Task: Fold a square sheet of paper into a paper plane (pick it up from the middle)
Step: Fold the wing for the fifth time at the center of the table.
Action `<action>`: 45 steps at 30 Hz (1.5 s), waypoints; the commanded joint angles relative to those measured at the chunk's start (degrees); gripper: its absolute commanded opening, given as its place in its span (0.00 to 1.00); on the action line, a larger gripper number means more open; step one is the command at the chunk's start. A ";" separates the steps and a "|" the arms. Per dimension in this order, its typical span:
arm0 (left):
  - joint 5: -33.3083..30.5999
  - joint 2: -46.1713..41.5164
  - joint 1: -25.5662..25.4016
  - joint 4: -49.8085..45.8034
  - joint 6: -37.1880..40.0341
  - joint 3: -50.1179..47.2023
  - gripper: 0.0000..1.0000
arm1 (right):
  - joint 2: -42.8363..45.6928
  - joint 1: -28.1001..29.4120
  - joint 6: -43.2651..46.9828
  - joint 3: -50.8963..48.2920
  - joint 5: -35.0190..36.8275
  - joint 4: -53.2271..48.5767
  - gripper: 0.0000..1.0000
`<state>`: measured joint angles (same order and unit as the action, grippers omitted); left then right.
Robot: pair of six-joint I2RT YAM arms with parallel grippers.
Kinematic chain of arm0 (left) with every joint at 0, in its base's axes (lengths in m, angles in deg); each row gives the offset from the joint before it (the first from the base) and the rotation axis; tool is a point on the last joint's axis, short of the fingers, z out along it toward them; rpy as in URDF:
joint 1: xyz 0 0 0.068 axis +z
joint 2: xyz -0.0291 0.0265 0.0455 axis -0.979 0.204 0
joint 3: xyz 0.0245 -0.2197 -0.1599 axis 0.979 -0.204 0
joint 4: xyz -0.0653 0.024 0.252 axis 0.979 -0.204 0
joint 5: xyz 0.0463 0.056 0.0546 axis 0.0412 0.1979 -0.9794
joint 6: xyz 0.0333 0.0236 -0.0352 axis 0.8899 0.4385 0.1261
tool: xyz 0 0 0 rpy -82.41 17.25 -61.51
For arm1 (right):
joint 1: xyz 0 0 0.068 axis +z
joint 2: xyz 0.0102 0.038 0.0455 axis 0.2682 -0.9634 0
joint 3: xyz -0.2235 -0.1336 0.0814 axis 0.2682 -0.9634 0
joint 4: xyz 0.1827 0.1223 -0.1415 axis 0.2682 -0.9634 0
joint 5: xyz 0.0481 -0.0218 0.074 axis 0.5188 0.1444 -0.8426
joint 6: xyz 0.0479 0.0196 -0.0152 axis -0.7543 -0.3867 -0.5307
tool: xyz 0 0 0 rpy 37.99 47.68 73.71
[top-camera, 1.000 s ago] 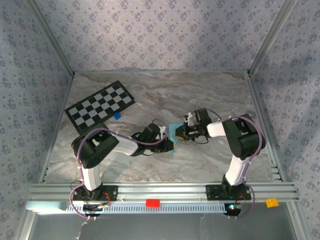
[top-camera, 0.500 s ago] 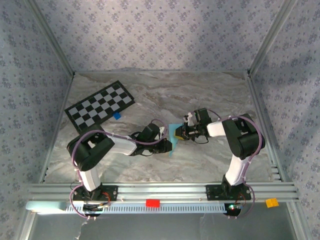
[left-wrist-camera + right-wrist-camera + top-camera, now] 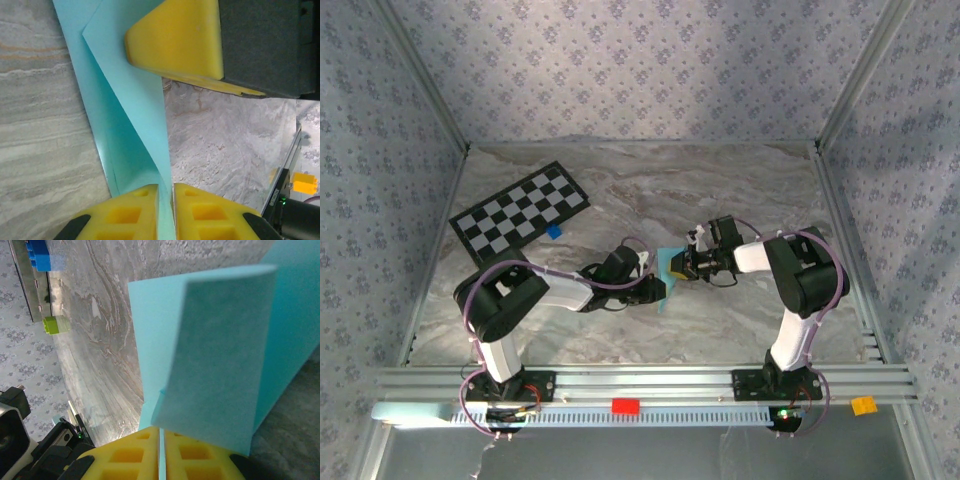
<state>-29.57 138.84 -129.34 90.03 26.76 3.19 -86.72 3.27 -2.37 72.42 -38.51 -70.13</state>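
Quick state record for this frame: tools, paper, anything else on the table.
blue paper sheet: partly folded, layers overlapping, mid-table between the arms
left tool: shut on the sheet's edge
right tool: shut on the sheet from the opposite side
checkerboard card: flat, far left, untouched
small blue block: beside the card

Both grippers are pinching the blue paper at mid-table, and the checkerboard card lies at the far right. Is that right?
Not quite: the checkerboard card lies at the far left, as the top external view shows. The left gripper and right gripper do both pinch the blue paper at mid-table.
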 commanded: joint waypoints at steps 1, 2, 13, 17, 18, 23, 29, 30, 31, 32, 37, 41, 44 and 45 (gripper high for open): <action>0.37 -0.27 -0.22 2.27 -0.62 -1.14 0.10 | -3.42 0.06 1.37 -0.21 5.44 -4.34 0.12; 0.63 -0.09 -0.22 2.64 -0.84 -1.44 0.08 | -3.42 0.11 1.37 -0.19 5.51 -4.49 0.12; 5.17 3.57 -0.40 3.59 -1.77 -3.27 0.00 | -4.08 0.15 1.37 -0.21 5.93 -4.76 0.12; 5.84 4.65 -0.57 1.93 -1.71 -2.84 0.01 | -4.12 0.21 3.35 -0.02 6.20 -5.32 0.12; 5.76 4.78 -0.65 1.77 -1.82 -2.83 0.03 | -4.12 0.18 3.45 0.05 6.30 -5.45 0.12; 5.28 3.69 -0.96 1.70 -2.30 -3.88 0.09 | -4.30 0.15 3.66 0.29 6.65 -5.93 0.11; 5.61 1.80 -1.18 0.69 -1.83 -5.03 0.05 | -4.48 0.10 3.70 0.44 6.63 -6.20 0.11; 5.89 1.77 -1.19 0.58 -1.69 -5.01 0.05 | -4.48 0.17 3.69 0.34 6.70 -6.09 0.11; 6.21 1.80 -1.21 0.45 -1.52 -4.94 0.05 | -4.56 0.15 3.75 0.33 6.81 -6.06 0.11; 6.66 1.88 -1.18 0.29 -1.38 -4.90 0.05 | -4.70 0.15 3.83 0.39 6.83 -6.11 0.11; 6.80 1.33 -1.30 -0.68 -1.16 -5.24 0.10 | -4.92 0.07 3.91 0.28 6.65 -5.93 0.11; 7.01 0.47 -1.45 -1.20 -0.68 -5.64 0.04 | -5.00 0.05 3.92 0.27 6.65 -5.95 0.11; 7.51 0.24 -1.62 -2.31 0.15 -5.38 0.00 | -5.00 0.07 3.96 0.36 6.73 -6.02 0.11; 7.60 0.22 -1.78 -2.56 0.33 -5.32 0.00 | -5.00 0.04 3.90 0.33 6.69 -6.01 0.11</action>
<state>-25.55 139.69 -129.76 93.99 25.54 -0.76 -87.64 3.27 0.01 73.69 -39.17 -72.10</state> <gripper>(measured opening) 0.045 0.107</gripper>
